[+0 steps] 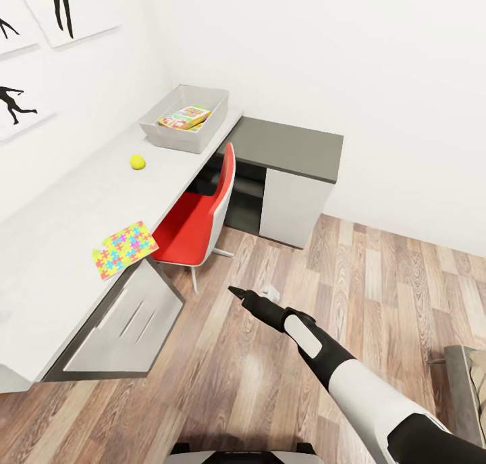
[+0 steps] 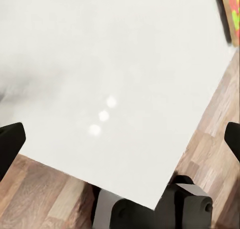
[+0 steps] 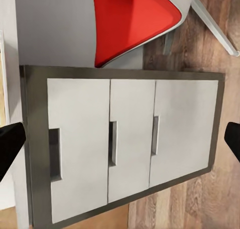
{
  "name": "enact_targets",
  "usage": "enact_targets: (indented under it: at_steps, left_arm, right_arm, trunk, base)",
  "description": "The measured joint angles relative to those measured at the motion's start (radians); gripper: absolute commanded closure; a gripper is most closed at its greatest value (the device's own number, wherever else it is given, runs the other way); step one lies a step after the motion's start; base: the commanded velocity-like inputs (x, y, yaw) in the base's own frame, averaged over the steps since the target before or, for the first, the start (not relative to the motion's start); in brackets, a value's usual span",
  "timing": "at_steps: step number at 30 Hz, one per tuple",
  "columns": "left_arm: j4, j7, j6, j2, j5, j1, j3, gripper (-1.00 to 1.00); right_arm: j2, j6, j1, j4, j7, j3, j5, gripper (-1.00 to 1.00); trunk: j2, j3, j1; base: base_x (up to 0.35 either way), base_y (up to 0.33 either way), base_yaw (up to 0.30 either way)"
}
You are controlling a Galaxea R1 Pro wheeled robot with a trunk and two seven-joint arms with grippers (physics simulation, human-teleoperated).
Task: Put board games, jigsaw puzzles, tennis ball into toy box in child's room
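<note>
toy box, shallow lt-grey bin w/ sloped sides, sits at far end of bench; a printed board game lies inside. small yellow-green tennis ball mid-bench, multicolour jigsaw puzzle flat at near edge. red shell chair, wood-plank floor. both jaws spread wide, holding nothing: left gripper over bench, right gripper facing white drawers.

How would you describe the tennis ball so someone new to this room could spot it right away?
Find the long light-grey table along the wall with the silhouette pictures. Between the toy box at its far end and the colourful jigsaw puzzle near its front edge sits the tennis ball. It is the one small, round, yellow-green thing there; its neighbours are flat or boxy.
</note>
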Motion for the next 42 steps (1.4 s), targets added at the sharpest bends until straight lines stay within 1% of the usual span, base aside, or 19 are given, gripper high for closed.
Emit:
enact_targets:
  at_steps: [1, 2, 3, 4, 5, 7, 8, 10, 12, 15, 19, 26, 29, 32, 33, 35, 36, 39, 42]
  left_arm:
    - [0.002, -0.027, -0.012, 0.004, -0.010, 0.000, 0.000, -1.00]
    - [0.004, -0.042, -0.020, 0.005, -0.016, 0.000, 0.000, -1.00]
    - [0.009, -0.071, -0.036, 0.005, -0.026, 0.000, -0.001, -1.00]
    - [0.012, -0.087, -0.043, 0.003, -0.030, 0.000, -0.001, -1.00]
    - [0.016, -0.119, -0.056, -0.001, -0.035, 0.000, -0.002, -1.00]
    - [0.019, -0.151, -0.068, -0.009, -0.039, 0.000, -0.003, -1.00]
    - [0.020, -0.180, -0.078, -0.014, -0.042, 0.000, -0.003, -1.00]
    - [0.022, -0.218, -0.093, -0.022, -0.044, 0.000, -0.003, -1.00]
    - [0.022, -0.235, -0.113, -0.027, -0.044, 0.000, -0.003, -1.00]
    - [0.023, -0.235, -0.146, -0.028, -0.044, 0.000, -0.003, -1.00]
    - [0.024, -0.235, -0.178, -0.021, -0.041, 0.000, -0.003, -1.00]
    - [0.027, -0.235, -0.189, -0.008, -0.035, 0.000, -0.002, -1.00]
    - [0.033, -0.235, -0.190, -0.010, -0.022, 0.000, 0.000, -1.00]
    - [0.035, -0.235, -0.191, -0.017, 0.005, 0.000, 0.000, -1.00]
    - [0.036, -0.235, -0.191, -0.027, 0.028, 0.000, 0.001, -1.00]
    - [0.037, -0.235, -0.190, -0.040, 0.052, 0.000, 0.001, -1.00]
    - [0.038, -0.235, -0.190, -0.053, 0.069, 0.000, 0.001, -1.00]
    - [0.038, -0.235, -0.188, -0.068, 0.087, 0.000, 0.001, -1.00]
    - [0.038, -0.235, -0.186, -0.074, 0.095, 0.000, 0.001, -1.00]
  right_arm:
    - [0.003, 0.000, 0.000, 0.000, 0.001, 0.000, 0.000, -1.00]
    - [0.004, -0.001, 0.000, 0.000, 0.002, 0.000, 0.000, -1.00]
    - [0.006, -0.001, 0.000, 0.000, 0.002, 0.000, 0.001, -1.00]
    - [0.006, -0.002, 0.000, 0.001, 0.003, 0.000, 0.001, -1.00]
    - [0.007, -0.002, 0.000, 0.000, 0.003, 0.000, 0.002, -1.00]
    - [0.006, -0.002, 0.000, 0.001, 0.004, 0.000, 0.002, -1.00]
    - [0.004, -0.001, 0.000, 0.000, 0.004, -0.001, 0.002, -1.00]
    - [0.002, 0.000, 0.000, 0.000, 0.005, -0.001, 0.002, -1.00]
    - [0.003, 0.000, 0.000, 0.001, 0.005, -0.002, 0.002, -1.00]
    - [0.005, 0.000, 0.000, 0.001, 0.005, 0.000, 0.004, -1.00]
    - [0.006, -0.001, 0.000, 0.001, 0.006, 0.001, 0.007, -1.00]
    - [0.006, -0.001, 0.001, 0.001, 0.007, 0.001, 0.011, -1.00]
    - [0.007, -0.002, 0.001, 0.001, 0.007, 0.002, 0.012, -1.00]
    - [0.007, -0.002, 0.001, 0.001, 0.007, 0.002, 0.013, -1.00]
    - [0.007, -0.003, 0.001, 0.001, 0.007, 0.003, 0.013, -1.00]
    - [0.007, -0.003, 0.001, 0.001, 0.007, 0.003, 0.014, -1.00]
    - [0.007, -0.003, 0.001, 0.001, 0.008, 0.003, 0.015, -1.00]
    - [0.006, -0.003, 0.001, 0.001, 0.008, 0.004, 0.015, -1.00]
    - [0.006, -0.003, 0.002, 0.001, 0.008, 0.004, 0.015, -1.00]
  trunk:
    - [0.000, 0.000, 0.000]
    - [0.000, 0.000, 0.000]
    - [0.000, 0.000, 0.000]
    - [0.000, 0.000, 0.000]
    - [0.000, 0.000, 0.000]
    - [0.000, 0.000, 0.000]
    - [0.000, 0.000, 0.000]
    - [0.000, 0.000, 0.000]
    - [0.000, 0.000, 0.000]
    - [0.000, 0.000, 0.000]
    - [0.000, 0.000, 0.000]
    - [0.000, 0.000, 0.000]
    - [0.000, 0.000, 0.000]
    - [0.000, 0.000, 0.000]
    - [0.000, 0.000, 0.000]
    - [0.000, 0.000, 0.000]
    - [0.000, 0.000, 0.000]
    - [0.000, 0.000, 0.000]
    - [0.000, 0.000, 0.000]
  base:
    - [-0.014, 0.008, 0.000]
    - [-0.009, 0.005, 0.000]
    - [-0.007, 0.004, 0.000]
    - [-0.005, 0.003, 0.000]
    - [-0.004, 0.002, 0.000]
    - [-0.002, 0.001, 0.000]
    - [-0.001, 0.001, 0.000]
    - [0.000, 0.000, 0.000]
    - [0.000, 0.000, 0.000]
    - [0.000, 0.000, 0.000]
    - [0.000, 0.000, 0.000]
    - [0.000, 0.000, 0.000]
    - [0.000, 0.000, 0.000]
    - [0.000, 0.000, 0.000]
    - [0.000, 0.000, 0.000]
    - [0.000, 0.000, 0.000]
    - [0.000, 0.000, 0.000]
    - [0.000, 0.000, 0.000]
    - [0.000, 0.000, 0.000]
